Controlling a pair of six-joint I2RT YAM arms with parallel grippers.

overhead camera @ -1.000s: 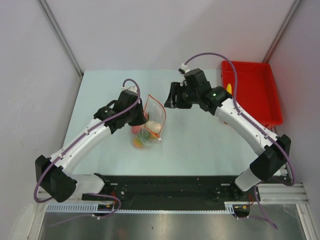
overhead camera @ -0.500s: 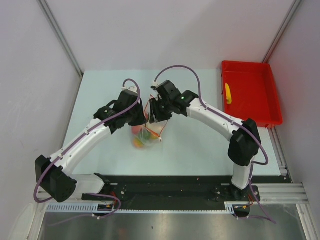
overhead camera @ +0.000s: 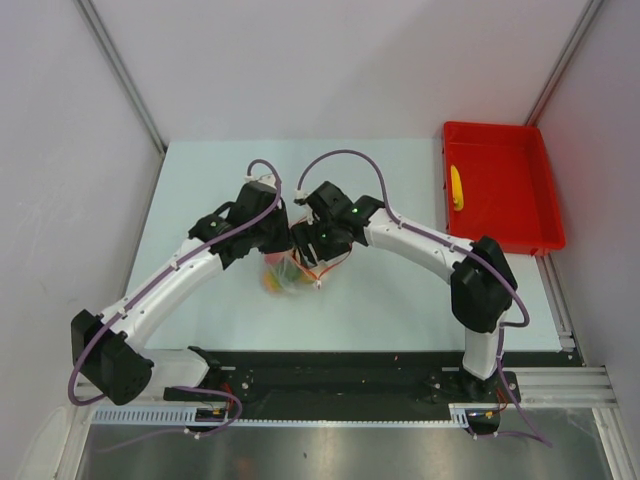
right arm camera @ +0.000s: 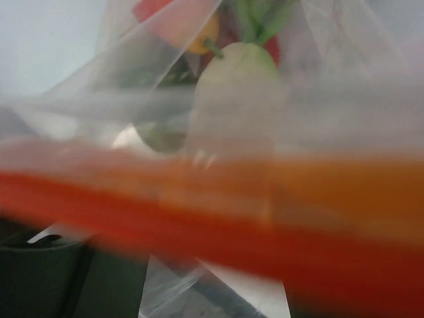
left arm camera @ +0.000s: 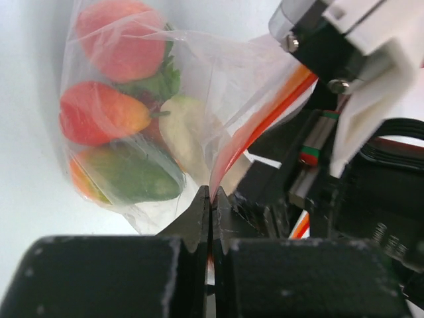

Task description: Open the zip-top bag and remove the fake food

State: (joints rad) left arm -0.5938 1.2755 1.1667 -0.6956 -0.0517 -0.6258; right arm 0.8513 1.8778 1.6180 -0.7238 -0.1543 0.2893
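Clear zip-top bag (left arm camera: 218, 73), edge in left tool (left arm camera: 211, 196)

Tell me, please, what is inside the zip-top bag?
Through the clear zip-top bag you can see a red piece, a red-orange piece, a green-orange fruit and a pale radish. Whatever lies behind them is hidden.

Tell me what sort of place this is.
Most likely a robotics lab test cell: two robot arms bolted to a table, plain white wall panels around it, and toy food in a zip-top bag.
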